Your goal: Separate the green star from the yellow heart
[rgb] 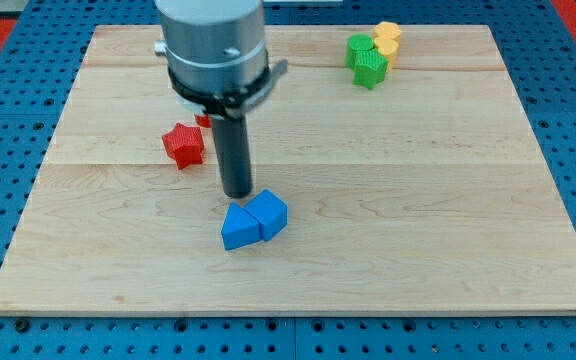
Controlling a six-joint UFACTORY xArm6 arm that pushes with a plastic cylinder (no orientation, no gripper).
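Note:
The green star [370, 68] sits near the view's top right of the wooden board [418, 200]. It touches a second green block [358, 47] and a yellow block [389, 49]. Another yellow block [388, 31] lies just above that one. I cannot tell which yellow block is the heart. My tip [238, 194] is left of the board's centre, far down and left of the green star. It stands just above two blue blocks.
A blue triangular block [239, 228] and a blue block [271, 213] touch each other below my tip. A red star [184, 145] lies to my tip's upper left. A small red piece [203, 121] shows behind the rod.

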